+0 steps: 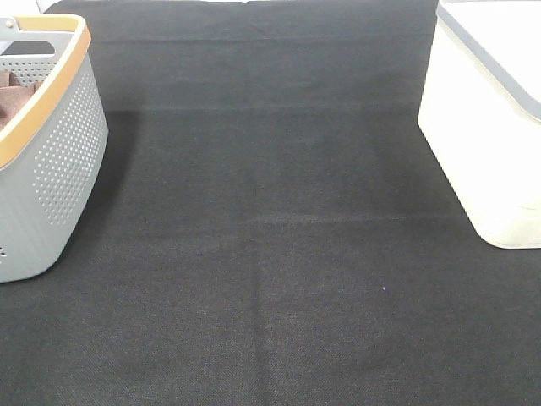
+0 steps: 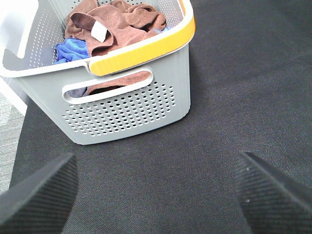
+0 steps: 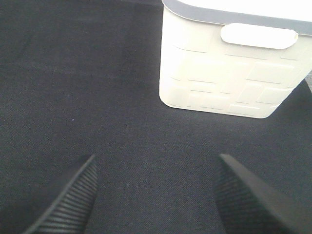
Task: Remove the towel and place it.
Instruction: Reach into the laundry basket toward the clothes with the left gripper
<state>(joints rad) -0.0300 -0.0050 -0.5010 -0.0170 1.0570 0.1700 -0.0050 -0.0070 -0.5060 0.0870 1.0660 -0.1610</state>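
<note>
The rust-brown towel [image 2: 117, 27] lies crumpled inside the grey basket [image 2: 126, 109] with an orange rim, its white tag [image 2: 100, 32] facing up. In the high view only a brown edge of the towel [image 1: 13, 93] shows inside the basket [image 1: 59, 161] at the far left. My left gripper [image 2: 156, 190] is open and empty, hovering over the black mat a short way in front of the basket. My right gripper [image 3: 153, 195] is open and empty over the mat, in front of the white bin. Neither gripper shows in the high view.
A blue cloth [image 2: 73, 48] lies under the towel in the basket. A white bin with a grey rim [image 1: 490, 127] stands at the right; it also shows in the right wrist view [image 3: 229, 63]. A black mat [image 1: 270, 254] covers the table.
</note>
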